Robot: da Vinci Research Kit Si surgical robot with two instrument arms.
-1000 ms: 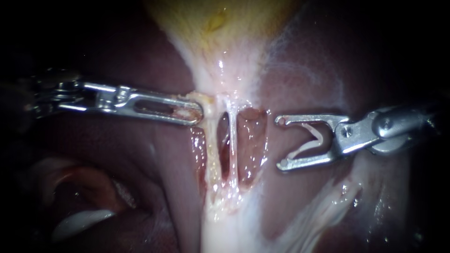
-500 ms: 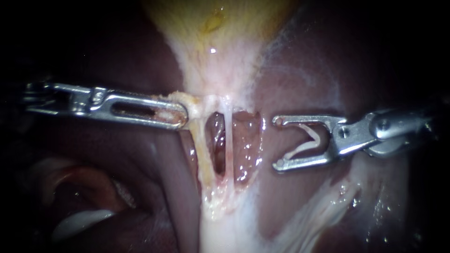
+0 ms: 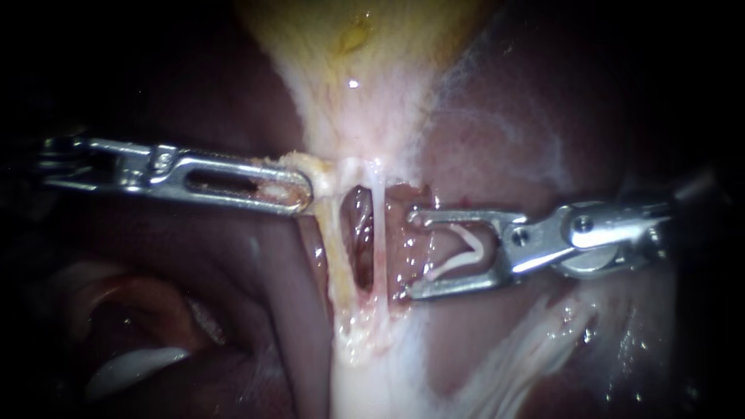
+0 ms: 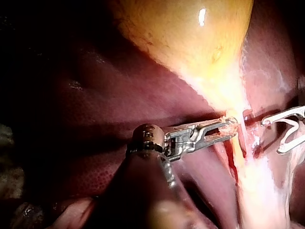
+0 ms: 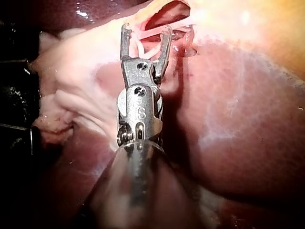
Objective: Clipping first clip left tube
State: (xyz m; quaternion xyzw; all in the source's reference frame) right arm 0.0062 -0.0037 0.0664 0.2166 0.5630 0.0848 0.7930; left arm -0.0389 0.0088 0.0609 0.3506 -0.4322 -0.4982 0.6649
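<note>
Two tubes run down from the gallbladder (image 3: pixel 357 46) neck. The left tube (image 3: pixel 335 256) is thicker and yellowish; the right tube (image 3: pixel 378 233) is thin and white, with a dark gap between them. My left instrument (image 3: pixel 304 191) is shut on pale tissue at the neck, just left of the tubes, as the left wrist view also shows (image 4: pixel 229 132). My right instrument (image 3: pixel 413 254) carries a white V-shaped clip (image 3: pixel 459 254) between wide-apart jaws. Its tips sit just right of the right tube, and neither tube lies between them. In the right wrist view the right instrument (image 5: pixel 145 28) points at the tubes.
Dark red liver (image 3: pixel 543 116) surrounds the tubes on both sides. A raw red pocket (image 3: pixel 403 233) lies behind the right instrument's tips. White fatty tissue (image 3: pixel 372 380) spreads below the tubes. Pale folds (image 3: pixel 132 365) lie at lower right.
My right instrument has moved left with the clip, up to the right tube. Earlier my left instrument drew the neck tissue a little leftward, then held still.
</note>
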